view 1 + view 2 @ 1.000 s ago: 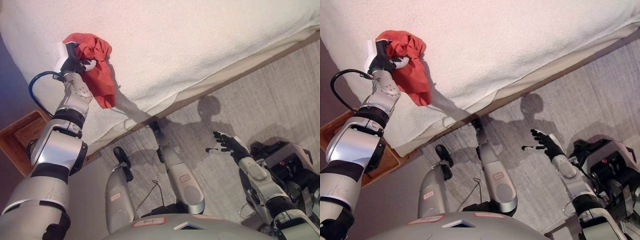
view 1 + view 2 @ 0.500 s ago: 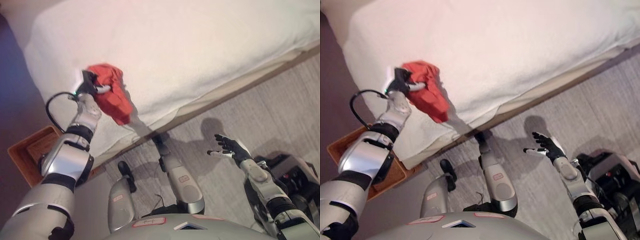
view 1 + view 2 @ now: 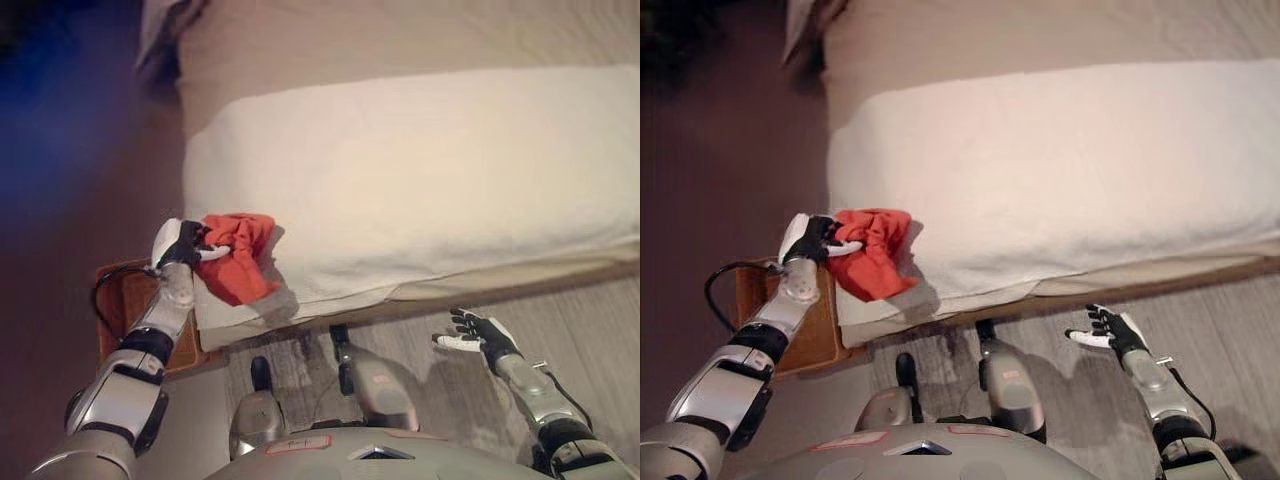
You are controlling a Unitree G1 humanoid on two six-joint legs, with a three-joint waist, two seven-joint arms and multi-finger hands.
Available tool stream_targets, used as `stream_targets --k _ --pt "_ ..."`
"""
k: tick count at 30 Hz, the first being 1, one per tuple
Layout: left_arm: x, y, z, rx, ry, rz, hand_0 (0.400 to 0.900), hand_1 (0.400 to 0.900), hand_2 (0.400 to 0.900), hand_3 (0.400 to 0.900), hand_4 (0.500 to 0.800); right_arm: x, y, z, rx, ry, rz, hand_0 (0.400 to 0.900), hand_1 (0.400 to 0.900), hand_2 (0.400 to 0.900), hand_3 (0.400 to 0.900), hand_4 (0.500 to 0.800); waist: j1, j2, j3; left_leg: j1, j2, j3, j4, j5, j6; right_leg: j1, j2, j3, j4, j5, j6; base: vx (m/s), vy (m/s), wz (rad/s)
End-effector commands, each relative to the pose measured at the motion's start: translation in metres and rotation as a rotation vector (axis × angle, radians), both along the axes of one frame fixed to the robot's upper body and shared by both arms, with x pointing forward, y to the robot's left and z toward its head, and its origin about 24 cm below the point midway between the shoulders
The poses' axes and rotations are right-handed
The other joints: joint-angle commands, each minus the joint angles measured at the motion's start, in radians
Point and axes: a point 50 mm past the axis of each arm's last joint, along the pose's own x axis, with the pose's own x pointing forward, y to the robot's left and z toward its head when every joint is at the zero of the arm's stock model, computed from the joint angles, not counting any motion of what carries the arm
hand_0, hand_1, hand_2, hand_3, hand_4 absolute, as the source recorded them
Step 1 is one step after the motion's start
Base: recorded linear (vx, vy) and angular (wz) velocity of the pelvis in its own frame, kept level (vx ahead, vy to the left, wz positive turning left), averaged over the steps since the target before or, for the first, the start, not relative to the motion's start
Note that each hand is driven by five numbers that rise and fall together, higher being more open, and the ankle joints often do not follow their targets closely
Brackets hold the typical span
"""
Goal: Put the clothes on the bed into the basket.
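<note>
A crumpled red garment (image 3: 240, 257) hangs above the near left corner of the white bed (image 3: 420, 180). My left hand (image 3: 180, 245) is shut on its upper left edge, holding it up above the mattress corner. The brown wicker basket (image 3: 113, 305) stands on the floor left of the bed, just below and behind my left forearm, partly hidden by it. My right hand (image 3: 478, 333) hovers open over the floor at the lower right, fingers spread, holding nothing.
The bed's beige base (image 3: 500, 280) runs along the near edge above grey carpet (image 3: 600, 330). A pillow corner (image 3: 160, 35) shows at the top left. Dark floor lies left of the bed.
The whole view has pulled back and turned, so more of the bed shows. My left hand has carried the red garment toward the bed's corner, nearer the basket. The right hand stays open.
</note>
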Motion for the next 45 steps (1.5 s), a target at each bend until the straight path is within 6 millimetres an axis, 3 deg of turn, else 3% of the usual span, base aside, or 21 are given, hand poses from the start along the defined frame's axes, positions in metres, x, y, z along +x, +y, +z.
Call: stream_targets --k 1,3,5,6,7,10,15,19,30,38,39,40,45 --pt "0.004 0.035 0.043 0.096 -0.159 0.015 0.4 0.4 0.4 0.4 0.5 -0.012 -0.017 0.002 -0.043 0.016 -0.038 0.9 0.9 0.9 0.9 0.8 0.031 -0.03 -0.073 -0.026 0.017 0.004 0.065 0.013 -0.036 0.03 -0.082 0.02 0.062 -0.017 0.091 0.05 -0.002 0.59" --pt "0.002 0.04 0.044 0.099 -0.154 0.032 0.4 0.4 0.4 0.4 0.5 -0.013 -0.017 0.001 -0.046 0.023 -0.036 0.9 0.9 0.9 0.9 0.8 0.036 -0.028 -0.077 -0.023 0.019 -0.009 0.055 0.019 -0.036 0.041 -0.084 0.006 0.062 -0.022 0.091 0.03 0.006 0.44" --pt "-0.003 0.068 0.055 0.166 -0.138 0.116 0.4 0.4 0.4 0.4 0.5 -0.013 -0.017 0.0 -0.044 0.032 -0.037 0.9 0.9 0.9 0.9 0.8 0.051 -0.023 -0.087 -0.02 0.021 -0.031 0.037 0.032 -0.039 0.058 -0.084 -0.022 0.061 -0.033 0.092 0.02 0.002 0.33" --pt "-0.003 0.068 0.055 0.166 -0.138 0.116 0.4 0.4 0.4 0.4 0.5 -0.013 -0.017 0.0 -0.044 0.032 -0.037 0.9 0.9 0.9 0.9 0.8 0.05 -0.023 -0.086 -0.019 0.021 -0.032 0.037 0.032 -0.039 0.059 -0.084 -0.023 0.061 -0.033 0.092 0.02 -0.002 0.13" --pt "-0.009 0.093 0.069 0.224 -0.129 0.204 0.4 0.4 0.4 0.4 0.5 -0.012 -0.016 0.0 -0.045 0.037 -0.02 0.9 0.9 0.9 0.9 0.8 0.057 -0.022 -0.094 -0.017 0.024 -0.035 0.027 0.037 -0.04 0.066 -0.084 -0.033 0.057 -0.034 0.095 0.02 0.006 0.07" --pt "-0.022 0.129 0.094 0.342 -0.111 0.306 0.4 0.4 0.4 0.4 0.5 -0.012 -0.016 0.001 -0.05 0.04 0.003 0.9 0.9 0.9 0.9 0.8 0.058 -0.026 -0.093 -0.016 0.025 -0.031 0.018 0.041 -0.041 0.064 -0.08 -0.032 0.052 -0.032 0.098 0.0 0.006 -0.07" --pt "-0.039 0.162 0.132 0.499 -0.106 0.4 0.4 0.4 0.4 0.4 0.5 -0.029 -0.025 -0.002 -0.072 0.088 -0.031 0.9 0.9 0.9 0.9 0.8 0.064 -0.035 -0.071 -0.034 0.029 -0.028 0.016 0.047 -0.039 0.041 -0.075 -0.025 0.046 -0.022 0.104 -0.03 0.003 -0.06" --pt "-0.055 0.185 0.153 0.522 -0.105 0.524 0.4 0.4 0.4 0.4 0.5 -0.036 -0.028 -0.005 -0.074 0.125 -0.049 0.9 0.9 0.9 0.9 0.8 0.063 -0.044 -0.055 -0.049 0.031 -0.019 0.016 0.05 -0.038 0.021 -0.073 -0.016 0.037 -0.01 0.108 -0.02 0.013 -0.1" --pt "-0.051 0.193 0.197 0.579 -0.193 0.561 0.4 0.4 0.4 0.4 0.5 -0.031 -0.024 -0.004 -0.06 0.111 -0.021 0.9 0.9 0.9 0.9 0.8 0.065 -0.08 -0.008 -0.109 0.02 -0.025 0.067 0.038 -0.028 -0.005 -0.082 -0.012 0.032 0.01 0.115 -0.01 0.008 -0.02" --pt "-0.046 0.19 0.199 0.536 -0.234 0.571 0.4 0.4 0.4 0.4 0.5 -0.027 -0.019 -0.005 -0.043 0.1 -0.004 0.9 0.9 0.9 0.9 0.8 0.061 -0.092 0.001 -0.129 0.007 -0.024 0.082 0.026 -0.022 -0.011 -0.091 -0.006 0.025 0.019 0.119 0.0 0.004 0.0" --pt "-0.046 0.19 0.199 0.536 -0.234 0.571 0.831 0.831 0.831 0.831 0.759 -0.027 -0.019 -0.005 -0.043 0.1 -0.004 0.9 0.9 0.9 0.9 0.8 0.061 -0.092 0.001 -0.129 0.007 -0.024 0.083 0.026 -0.022 -0.011 -0.091 -0.006 0.025 0.019 0.119 -0.01 0.032 -0.04" --pt "-0.046 0.191 0.201 0.527 -0.24 0.589 0.9 0.9 0.9 0.9 0.8 -0.025 -0.019 -0.004 -0.045 0.098 0.003 0.9 0.9 0.9 0.9 0.8 0.058 -0.092 0.002 -0.132 0.006 -0.022 0.082 0.027 -0.021 -0.013 -0.092 -0.003 0.023 0.019 0.119 -0.01 0.03 -0.03" --pt "-0.044 0.19 0.204 0.529 -0.245 0.589 0.9 0.9 0.9 0.9 0.8 -0.023 -0.018 -0.004 -0.04 0.094 0.004 0.9 0.9 0.9 0.9 0.8 0.059 -0.094 0.005 -0.134 0.002 -0.019 0.084 0.025 -0.019 -0.019 -0.093 0.0 0.022 0.023 0.12 0.0 0.006 -0.01"
